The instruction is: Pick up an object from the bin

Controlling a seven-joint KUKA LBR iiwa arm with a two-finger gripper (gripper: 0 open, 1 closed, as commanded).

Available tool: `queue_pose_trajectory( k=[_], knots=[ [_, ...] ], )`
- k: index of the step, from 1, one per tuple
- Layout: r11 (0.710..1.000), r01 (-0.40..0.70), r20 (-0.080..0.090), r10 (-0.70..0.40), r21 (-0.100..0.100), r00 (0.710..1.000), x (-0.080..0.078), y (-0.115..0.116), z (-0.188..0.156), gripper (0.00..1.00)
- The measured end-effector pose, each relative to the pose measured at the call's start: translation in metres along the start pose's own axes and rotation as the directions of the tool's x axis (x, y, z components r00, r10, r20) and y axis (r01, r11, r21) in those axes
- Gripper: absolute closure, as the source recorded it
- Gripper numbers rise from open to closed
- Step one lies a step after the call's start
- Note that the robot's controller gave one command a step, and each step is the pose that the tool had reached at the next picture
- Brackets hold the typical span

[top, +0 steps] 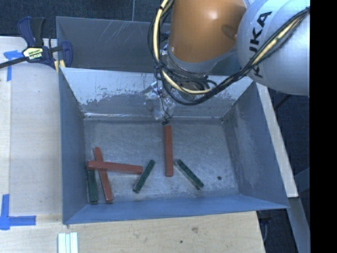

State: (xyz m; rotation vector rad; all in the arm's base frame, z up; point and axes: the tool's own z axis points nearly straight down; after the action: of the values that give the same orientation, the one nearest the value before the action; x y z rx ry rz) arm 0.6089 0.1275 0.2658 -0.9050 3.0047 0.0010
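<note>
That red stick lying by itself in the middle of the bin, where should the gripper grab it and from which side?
Probably near its middle, from straight above, closing across the narrow width. The red stick seems to lie flat with bare floor along both long sides there; a green stick sits close to its near end.

arm: pale grey, entering from the right, bulky link slanting across the upper right
orange cover: rounded dome capping the wrist, turned towards the camera
cables: yellow and black, looped around the dome's lower rim
gripper: small metal head hanging below the dome, pointing down
</note>
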Motion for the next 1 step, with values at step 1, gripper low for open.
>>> queue_pose_trajectory(
  k=[1],
  knots=[
    [0.983,-0.184,-0.007,0.184,-0.001,0.983,-0.0074,0.0239,0.1041,1.00]
  ],
)
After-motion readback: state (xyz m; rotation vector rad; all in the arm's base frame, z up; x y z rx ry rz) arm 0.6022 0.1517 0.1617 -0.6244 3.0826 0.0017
